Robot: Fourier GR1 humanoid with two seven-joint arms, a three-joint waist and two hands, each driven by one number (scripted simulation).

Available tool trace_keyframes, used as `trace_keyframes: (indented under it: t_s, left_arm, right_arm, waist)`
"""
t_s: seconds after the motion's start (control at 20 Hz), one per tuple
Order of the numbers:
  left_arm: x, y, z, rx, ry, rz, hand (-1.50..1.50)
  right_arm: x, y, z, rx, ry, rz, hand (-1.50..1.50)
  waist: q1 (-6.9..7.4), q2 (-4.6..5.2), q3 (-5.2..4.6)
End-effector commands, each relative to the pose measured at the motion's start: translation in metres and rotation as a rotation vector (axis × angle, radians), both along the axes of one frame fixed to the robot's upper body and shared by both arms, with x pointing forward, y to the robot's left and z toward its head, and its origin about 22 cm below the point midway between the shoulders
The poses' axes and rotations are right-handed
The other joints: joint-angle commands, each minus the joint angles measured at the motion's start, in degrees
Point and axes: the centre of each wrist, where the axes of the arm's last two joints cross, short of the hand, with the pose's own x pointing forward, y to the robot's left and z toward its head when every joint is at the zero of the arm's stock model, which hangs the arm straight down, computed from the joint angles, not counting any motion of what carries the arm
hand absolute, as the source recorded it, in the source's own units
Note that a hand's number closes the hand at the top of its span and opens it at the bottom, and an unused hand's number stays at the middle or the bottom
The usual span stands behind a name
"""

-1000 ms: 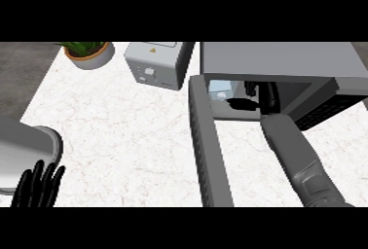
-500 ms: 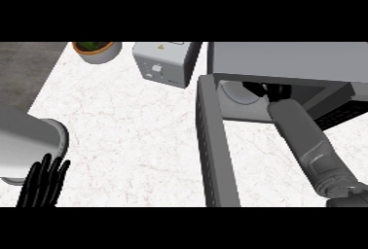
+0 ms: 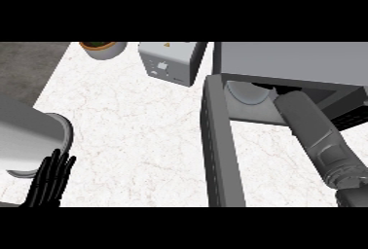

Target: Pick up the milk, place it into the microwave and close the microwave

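Right forearm [image 3: 316, 136] reaches into the open microwave [image 3: 287, 63], its hand and the milk hidden, grip unknown; left hand [image 3: 50, 182] rests open; withdrawing could catch the door [image 3: 219, 151].

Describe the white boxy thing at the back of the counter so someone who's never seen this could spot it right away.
Start at the big grey microwave in the far right corner, its door swung open toward you. Just left of it on the white marble counter stands the white box with a small dark logo on its front. Its square shape and white faces set it apart from the round plant pot farther left.
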Motion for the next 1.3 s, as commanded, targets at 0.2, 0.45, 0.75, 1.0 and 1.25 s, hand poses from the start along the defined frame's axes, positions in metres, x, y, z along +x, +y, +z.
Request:
trace_keyframes:
  t_s: [0.2, 0.45, 0.75, 1.0, 1.25]
  left_arm:
    - [0.002, -0.003, -0.004, 0.023, 0.018, -0.032, -1.50]
    - [0.008, -0.010, -0.003, 0.015, -0.001, -0.042, -1.50]
    - [0.000, -0.020, -0.005, -0.024, -0.017, -0.068, -1.50]
    - [0.012, -0.020, -0.009, -0.021, -0.016, -0.068, -1.50]
    - [0.012, -0.028, -0.003, -0.010, -0.027, -0.092, -1.50]
  right_arm:
    - [0.001, 0.005, -0.001, -0.027, 0.064, 0.033, -1.50]
    - [0.000, 0.014, -0.003, 0.052, 0.075, 0.146, -1.50]
    - [-0.005, 0.007, -0.011, 0.177, 0.043, 0.238, -1.50]
    - [-0.014, 0.018, -0.028, 0.271, 0.052, 0.261, -1.50]
    - [-0.033, -0.004, -0.055, 0.362, 0.070, 0.273, -1.50]
  waist:
    - [0.94, 0.40, 0.05]
    - [0.47, 0.39, 0.14]
    - [-0.65, -0.31, 0.14]
    - [-1.48, -0.43, 0.07]
    - [-2.71, -1.05, 0.04]
